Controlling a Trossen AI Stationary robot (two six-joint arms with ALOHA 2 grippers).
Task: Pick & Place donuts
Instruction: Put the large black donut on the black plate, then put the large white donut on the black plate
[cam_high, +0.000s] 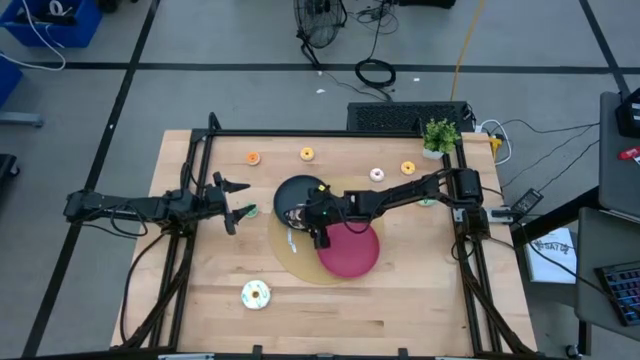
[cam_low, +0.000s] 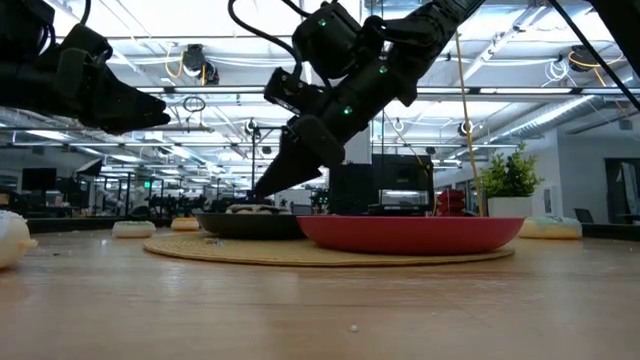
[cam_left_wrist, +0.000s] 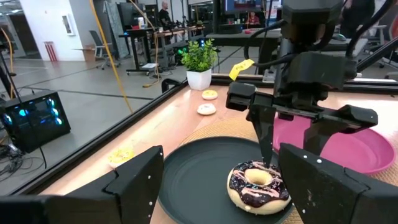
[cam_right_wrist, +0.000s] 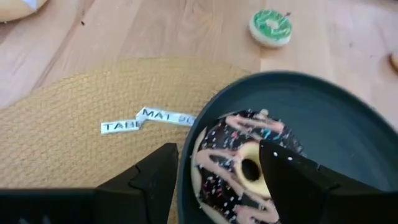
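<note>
Altogether eight donuts (cam_high: 256, 295) show, one chocolate donut (cam_left_wrist: 258, 185) on the black plate (cam_left_wrist: 199, 180).

Both arms are matte black with exposed black cables, green indicator lights, and angular, wedge-shaped black fingers (cam_left_wrist: 134, 186).

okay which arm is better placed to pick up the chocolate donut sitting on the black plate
The right. The right gripper hangs open directly over the chocolate-glazed donut with pink drizzle on the round black plate, its fingers either side of the ring. The left gripper waits open beyond the plate's edge, farther off.
</note>
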